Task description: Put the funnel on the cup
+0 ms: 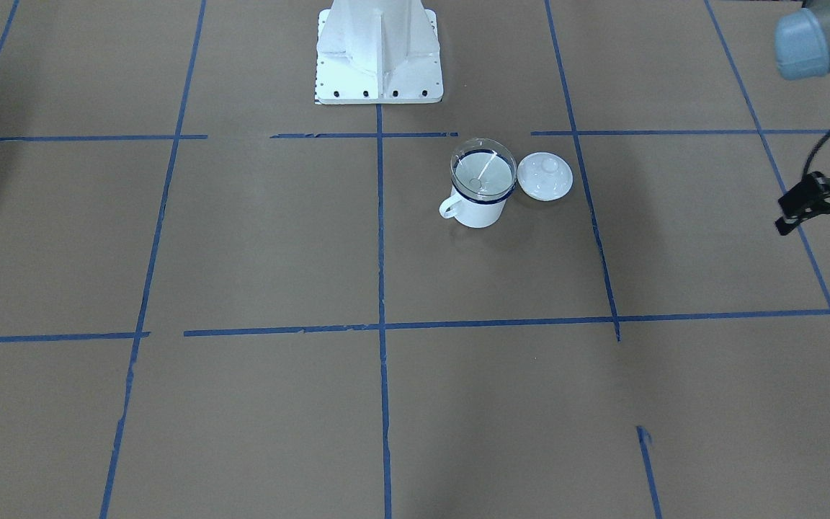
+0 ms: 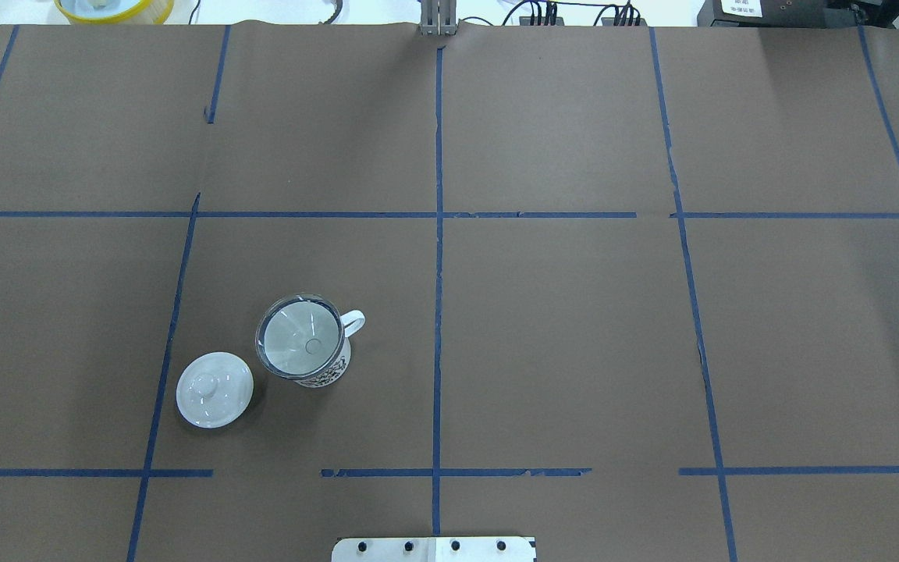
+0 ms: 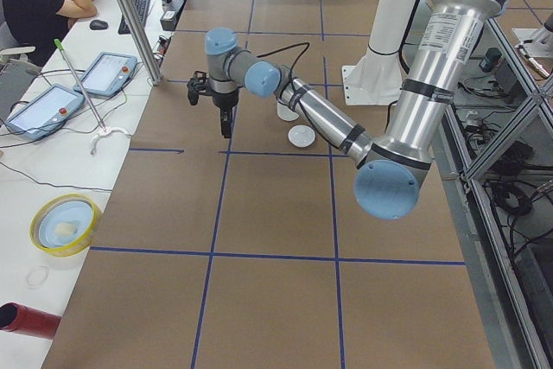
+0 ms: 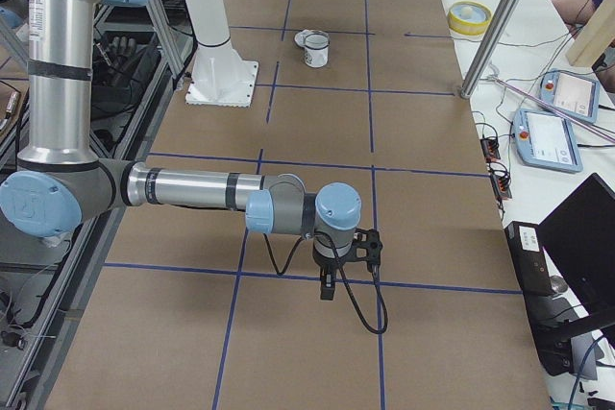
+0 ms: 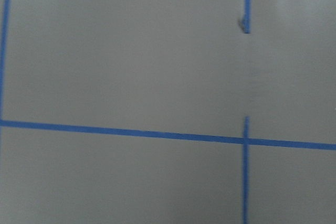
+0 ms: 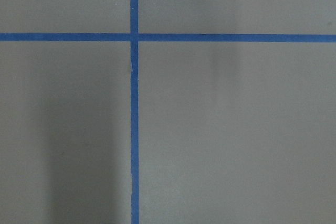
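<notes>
The clear funnel [image 1: 483, 171] sits upright in the mouth of the white cup [image 1: 476, 210], which has a dark blue rim. Both also show in the overhead view, the funnel [image 2: 299, 336] on the cup [image 2: 326, 375], whose handle points right. My left gripper [image 1: 818, 213] hangs at the table's edge, far from the cup; it is partly cut off and it is open. It holds nothing. My right gripper [image 4: 328, 287] shows only in the exterior right view, far from the cup, and it is open.
A round white knobbed lid [image 1: 545, 176] lies flat on the table right beside the cup, also in the overhead view [image 2: 214, 389]. The robot's white base [image 1: 379, 58] stands behind them. Blue tape lines cross the brown table. A yellow bowl [image 4: 469, 16] sits at a far corner.
</notes>
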`<state>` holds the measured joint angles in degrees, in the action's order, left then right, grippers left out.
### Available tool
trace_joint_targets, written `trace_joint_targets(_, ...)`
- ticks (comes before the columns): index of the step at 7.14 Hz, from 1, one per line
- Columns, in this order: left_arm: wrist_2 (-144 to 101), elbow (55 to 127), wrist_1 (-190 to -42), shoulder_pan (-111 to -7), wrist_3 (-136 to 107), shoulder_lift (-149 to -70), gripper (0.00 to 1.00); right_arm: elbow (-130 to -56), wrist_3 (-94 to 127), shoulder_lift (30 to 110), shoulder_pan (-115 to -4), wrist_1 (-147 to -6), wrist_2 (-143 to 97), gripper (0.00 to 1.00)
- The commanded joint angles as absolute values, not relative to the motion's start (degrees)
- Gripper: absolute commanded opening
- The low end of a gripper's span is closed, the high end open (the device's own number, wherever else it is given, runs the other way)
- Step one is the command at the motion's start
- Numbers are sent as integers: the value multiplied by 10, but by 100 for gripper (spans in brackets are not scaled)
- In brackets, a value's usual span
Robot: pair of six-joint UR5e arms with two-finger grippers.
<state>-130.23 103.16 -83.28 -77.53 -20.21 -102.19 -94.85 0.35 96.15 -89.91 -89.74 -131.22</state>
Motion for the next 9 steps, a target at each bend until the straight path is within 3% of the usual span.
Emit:
trace_joint_targets(1, -1305, 916, -836, -902, 34, -992, 100, -949, 4, 962, -899, -897, -1312, 100)
trace_joint_targets(2, -1307, 872, -839, -915, 46, -995, 100, -948, 4, 962, -899, -897, -1312, 100)
trace_joint_targets(9, -1308, 874, -839, -927, 48, -979, 100, -948, 4, 962, -899, -897, -1312, 100)
